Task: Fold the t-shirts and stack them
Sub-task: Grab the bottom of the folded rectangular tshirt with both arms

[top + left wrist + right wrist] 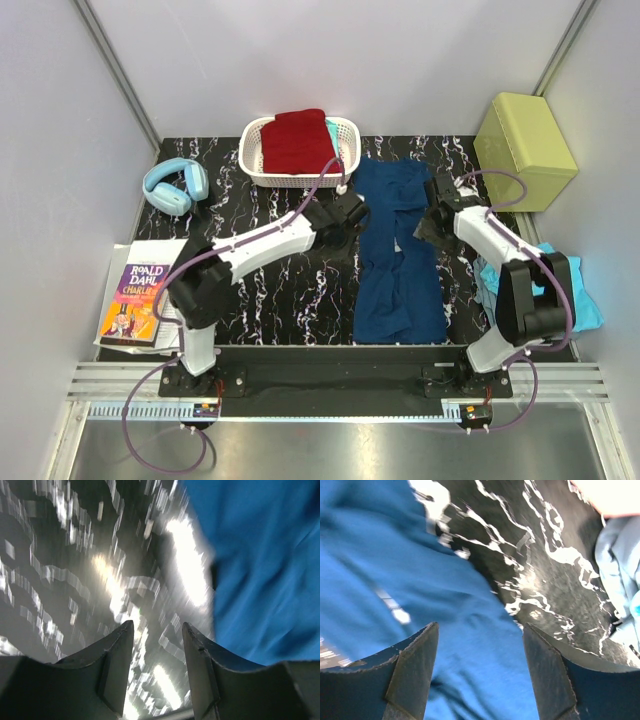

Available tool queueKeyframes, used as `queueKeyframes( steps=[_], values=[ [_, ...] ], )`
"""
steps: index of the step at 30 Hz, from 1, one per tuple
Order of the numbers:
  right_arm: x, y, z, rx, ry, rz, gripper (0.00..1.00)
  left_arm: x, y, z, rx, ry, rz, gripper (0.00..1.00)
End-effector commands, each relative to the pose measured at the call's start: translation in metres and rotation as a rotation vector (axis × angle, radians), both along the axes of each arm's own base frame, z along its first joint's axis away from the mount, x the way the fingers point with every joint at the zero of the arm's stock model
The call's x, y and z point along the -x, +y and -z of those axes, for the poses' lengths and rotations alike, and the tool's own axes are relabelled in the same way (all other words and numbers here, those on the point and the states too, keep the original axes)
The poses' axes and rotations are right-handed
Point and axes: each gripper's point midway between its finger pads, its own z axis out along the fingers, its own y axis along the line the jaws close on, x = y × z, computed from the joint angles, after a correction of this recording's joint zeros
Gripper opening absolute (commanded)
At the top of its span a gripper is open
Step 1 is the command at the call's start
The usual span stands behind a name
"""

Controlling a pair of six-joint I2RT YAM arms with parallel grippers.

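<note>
Navy t-shirt lying in a long strip between both grippers, neither one holding it.
Left gripper has its fingers apart with nothing between them, over the bare marbled table, shirt edge just off its right side. Right gripper has its fingers spread wide, low over the shirt cloth, none pinched. Dark red t-shirt sits in white basket beyond the left gripper; turquoise t-shirt lies outboard of the right gripper.
</note>
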Motion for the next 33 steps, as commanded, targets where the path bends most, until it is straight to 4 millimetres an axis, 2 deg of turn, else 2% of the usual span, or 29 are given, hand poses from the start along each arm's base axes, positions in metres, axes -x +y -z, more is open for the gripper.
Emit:
queueKeyframes(
  steps=[1,4,6,11,15,19,21,23,29,33],
  values=[
    [-0.028,0.027,-0.056,-0.07,-0.171,-0.076,0.75,-0.045,-0.038,-0.036,0.116,-0.093,-0.004,0.48],
    [-0.023,0.046,-0.059,-0.121,-0.145,-0.155,0.75,-0.048,-0.046,-0.03,0.133,-0.066,0.008,0.48],
    [-0.017,0.062,-0.054,-0.15,-0.119,-0.205,0.74,-0.046,-0.053,-0.021,0.15,-0.037,0.014,0.48],
    [0.006,0.084,-0.029,-0.205,-0.027,-0.268,0.73,-0.038,-0.057,0.019,0.133,0.045,0.006,0.47],
    [0.029,0.095,-0.011,-0.218,0.038,-0.313,0.72,-0.037,-0.053,0.043,0.101,0.073,-0.01,0.47],
    [0.047,0.093,-0.001,-0.221,0.07,-0.316,0.72,-0.045,-0.051,0.06,0.097,0.091,-0.026,0.47],
    [0.058,0.093,0.004,-0.227,0.09,-0.322,0.72,-0.054,-0.054,0.06,0.118,0.099,-0.036,0.46],
    [0.065,0.093,0.001,-0.23,0.078,-0.327,0.71,-0.06,-0.053,0.067,0.119,0.109,-0.045,0.46],
    [0.088,0.096,0.002,-0.238,0.097,-0.351,0.71,-0.077,-0.066,0.05,0.159,0.063,-0.038,0.46],
    [0.103,0.1,0.008,-0.244,0.121,-0.365,0.68,-0.081,-0.069,0.058,0.152,0.069,-0.035,0.46]
  ],
)
